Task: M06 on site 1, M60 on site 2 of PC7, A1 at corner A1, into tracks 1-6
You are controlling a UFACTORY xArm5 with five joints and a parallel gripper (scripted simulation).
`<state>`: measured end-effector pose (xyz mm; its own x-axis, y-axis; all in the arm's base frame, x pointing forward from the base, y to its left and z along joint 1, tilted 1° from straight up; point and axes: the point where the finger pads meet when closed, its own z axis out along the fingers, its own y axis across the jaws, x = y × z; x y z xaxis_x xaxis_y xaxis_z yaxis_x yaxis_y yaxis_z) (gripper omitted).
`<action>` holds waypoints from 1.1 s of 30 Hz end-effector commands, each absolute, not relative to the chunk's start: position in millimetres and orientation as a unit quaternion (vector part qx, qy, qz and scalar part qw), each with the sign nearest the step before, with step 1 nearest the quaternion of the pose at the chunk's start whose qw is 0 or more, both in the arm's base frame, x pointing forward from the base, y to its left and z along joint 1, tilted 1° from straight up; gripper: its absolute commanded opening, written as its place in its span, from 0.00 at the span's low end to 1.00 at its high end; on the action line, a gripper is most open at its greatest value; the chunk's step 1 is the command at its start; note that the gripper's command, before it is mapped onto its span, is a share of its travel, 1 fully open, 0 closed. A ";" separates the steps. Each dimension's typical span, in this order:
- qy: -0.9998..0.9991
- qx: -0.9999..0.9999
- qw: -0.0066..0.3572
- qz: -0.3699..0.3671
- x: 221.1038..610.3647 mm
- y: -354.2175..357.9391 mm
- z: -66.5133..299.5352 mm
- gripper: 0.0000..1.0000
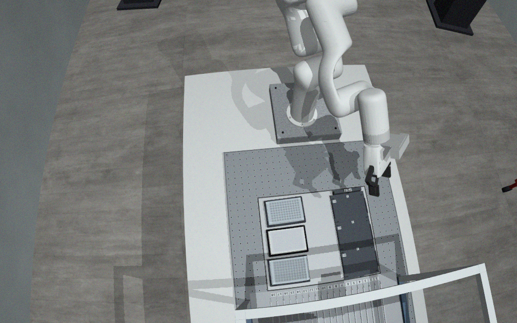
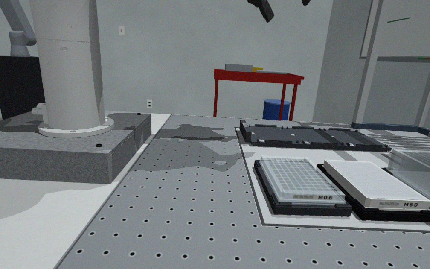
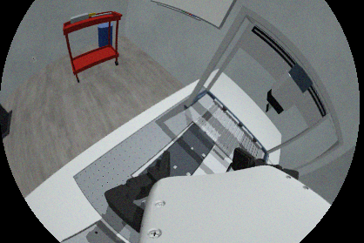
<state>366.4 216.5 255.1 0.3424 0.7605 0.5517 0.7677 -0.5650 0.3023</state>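
Status: nothing loaded yet, as far as I can judge.

Tabletop [image 1: 200, 160] carries the perforated deck, with the apron on it. RAILS [image 1: 332, 311] sit at the far end under the white frame; no lamp state readable from these views.

PC7 [image 1: 353, 224] lies loose on the apron, handle end toward the arm base, far end just short of the numbered track marks. Not in the tracks. All three sites look bare.

M06 [image 2: 298, 180], M60 [image 2: 373, 183] and M09 [image 1: 288, 270] all sit in their nests in the row beside the apron. Labelled short ends of M06 and M60 face the exterior camera.

Pincer [image 1: 377, 181] is fully spread and holds nothing. It hangs high over the deck, off the handle-end corner of PC7, well apart from the plates.

Left to do: pick M06 to site 1, M60 to site 2, check A1 corners, straighten PC7, push into tracks 1-6. M09 stays.
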 end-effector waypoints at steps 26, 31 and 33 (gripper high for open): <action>-0.253 -0.952 0.002 -0.170 409.2 114.1 245.2 1.00; -0.246 -0.955 0.001 -0.165 409.9 108.4 245.0 1.00; -0.220 -0.964 0.001 -0.147 411.0 97.7 244.9 1.00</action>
